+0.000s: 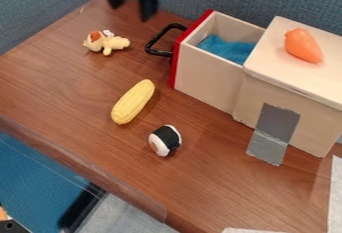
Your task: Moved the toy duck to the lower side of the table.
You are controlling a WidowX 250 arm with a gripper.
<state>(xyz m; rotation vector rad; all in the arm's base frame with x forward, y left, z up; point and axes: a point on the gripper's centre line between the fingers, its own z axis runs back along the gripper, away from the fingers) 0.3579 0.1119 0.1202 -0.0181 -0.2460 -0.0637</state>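
Note:
The black gripper (131,11) hangs at the top edge, left of centre, open with nothing between its fingers. Below and slightly left of it, a small pale-yellow toy (107,43) with an orange-red patch and a white bit lies on the brown wooden table (50,79), apart from the gripper. This is the only animal-like figure here; its shape does not clearly tell a duck.
A yellow corn cob (133,102) and a sushi roll (165,140) lie mid-table. On the right stands a wooden box (210,79) with its drawer pulled out, black handle (155,52) facing left, blue cloth inside, and an orange toy (303,45) on top.

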